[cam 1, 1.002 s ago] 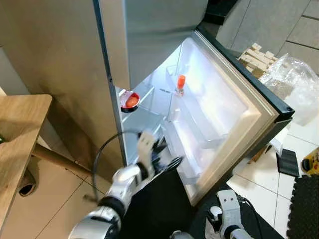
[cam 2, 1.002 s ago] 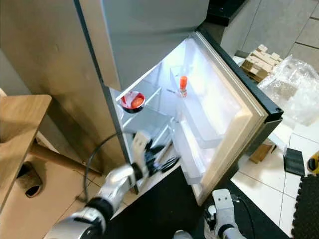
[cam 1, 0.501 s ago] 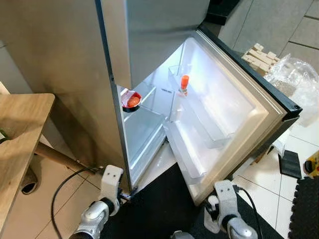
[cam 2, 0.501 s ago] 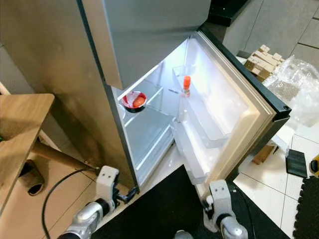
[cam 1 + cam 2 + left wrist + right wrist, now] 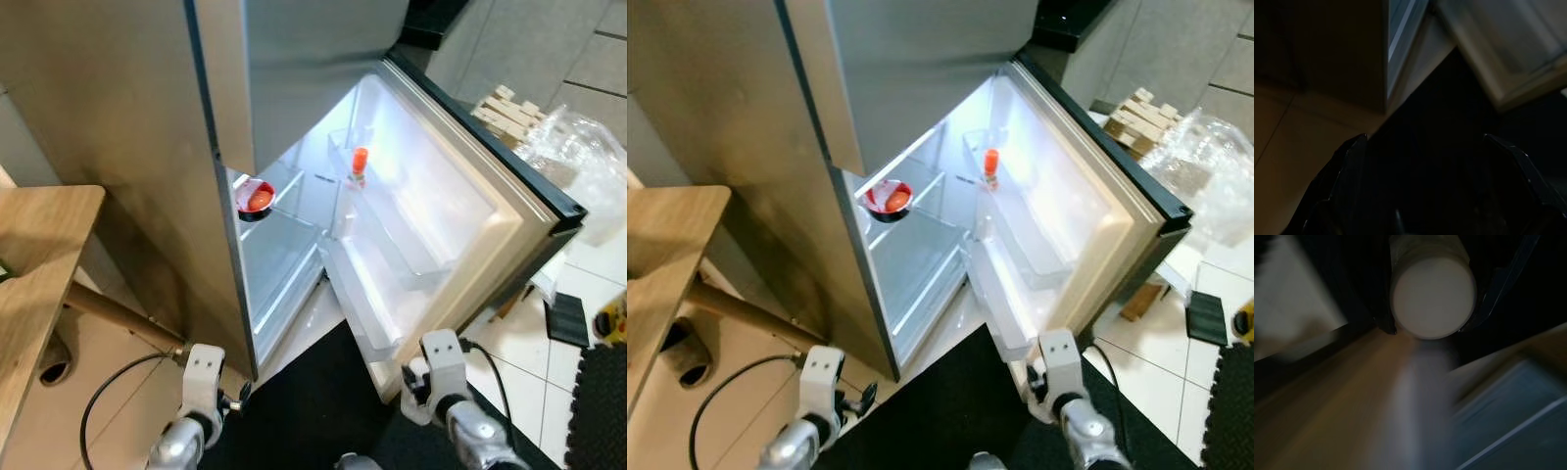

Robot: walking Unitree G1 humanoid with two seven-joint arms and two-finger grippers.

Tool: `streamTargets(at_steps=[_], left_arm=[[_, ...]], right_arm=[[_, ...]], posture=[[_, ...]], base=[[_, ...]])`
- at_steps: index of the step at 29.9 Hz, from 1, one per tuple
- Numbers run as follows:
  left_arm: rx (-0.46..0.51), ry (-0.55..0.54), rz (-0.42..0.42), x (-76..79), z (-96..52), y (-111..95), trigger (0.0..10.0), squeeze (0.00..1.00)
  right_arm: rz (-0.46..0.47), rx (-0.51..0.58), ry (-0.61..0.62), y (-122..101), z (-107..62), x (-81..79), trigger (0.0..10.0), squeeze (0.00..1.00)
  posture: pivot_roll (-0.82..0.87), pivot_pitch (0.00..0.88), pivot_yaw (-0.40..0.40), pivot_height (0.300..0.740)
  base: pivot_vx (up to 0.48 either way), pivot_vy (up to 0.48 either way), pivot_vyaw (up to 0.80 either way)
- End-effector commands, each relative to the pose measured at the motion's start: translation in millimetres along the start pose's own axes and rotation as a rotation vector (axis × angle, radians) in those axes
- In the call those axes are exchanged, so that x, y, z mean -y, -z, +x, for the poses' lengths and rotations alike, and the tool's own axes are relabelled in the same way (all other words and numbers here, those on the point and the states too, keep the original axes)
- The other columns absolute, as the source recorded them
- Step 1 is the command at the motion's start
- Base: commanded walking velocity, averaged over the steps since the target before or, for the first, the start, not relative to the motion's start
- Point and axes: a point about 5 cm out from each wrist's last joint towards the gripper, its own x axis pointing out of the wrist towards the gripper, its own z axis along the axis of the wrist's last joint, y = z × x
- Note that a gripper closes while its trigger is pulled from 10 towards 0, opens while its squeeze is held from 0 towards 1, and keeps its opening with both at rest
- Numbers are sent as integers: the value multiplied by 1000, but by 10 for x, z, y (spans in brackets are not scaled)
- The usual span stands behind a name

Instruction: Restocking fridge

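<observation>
The fridge stands open, its door point(image 5: 446, 201) swung to the right with white shelves inside. A red bowl point(image 5: 257, 197) holding something orange sits on an inner glass shelf. A small bottle with an orange cap point(image 5: 359, 164) stands in the upper door shelf. My left arm point(image 5: 201, 377) hangs low by the fridge's bottom corner, and its gripper point(image 5: 1425, 142) is open with nothing between its fingers. My right arm point(image 5: 441, 370) is low in front of the door's foot. Its gripper point(image 5: 1432, 313) is shut on a white round container point(image 5: 1432, 289).
A wooden table point(image 5: 39, 264) juts in at the left. A black mat point(image 5: 313, 411) lies before the fridge. A black cable point(image 5: 108, 392) loops over the floor near my left arm. Wooden blocks point(image 5: 505, 113) and a plastic bag point(image 5: 578, 157) lie at the back right.
My left arm has pulled back from the fridge's lower compartment and dropped down beside the fridge corner. My right arm has come up a little toward the door.
</observation>
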Motion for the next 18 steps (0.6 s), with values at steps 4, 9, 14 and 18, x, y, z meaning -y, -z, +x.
streamTargets(at_steps=[4,9,14,18], left_arm=[[-46,-29,14,-38,-40,87,10000,0],[-42,-37,21,-56,-35,68,10000,0],[-40,-47,27,-77,-43,69,10000,0],[-46,-55,28,-93,-54,83,10000,0]], right_arm=[[-17,80,226,-280,14,504,10000,0],[-49,65,370,-313,-38,745,10000,0],[-55,26,495,-245,-122,908,10000,0],[-37,-38,481,-27,-174,799,10000,0]], posture=[[-166,100,-20,725],[-164,98,-20,725],[-162,102,-18,725],[-162,106,-19,725]], base=[[0,0,0],[0,0,0],[0,0,0],[0,0,0]])
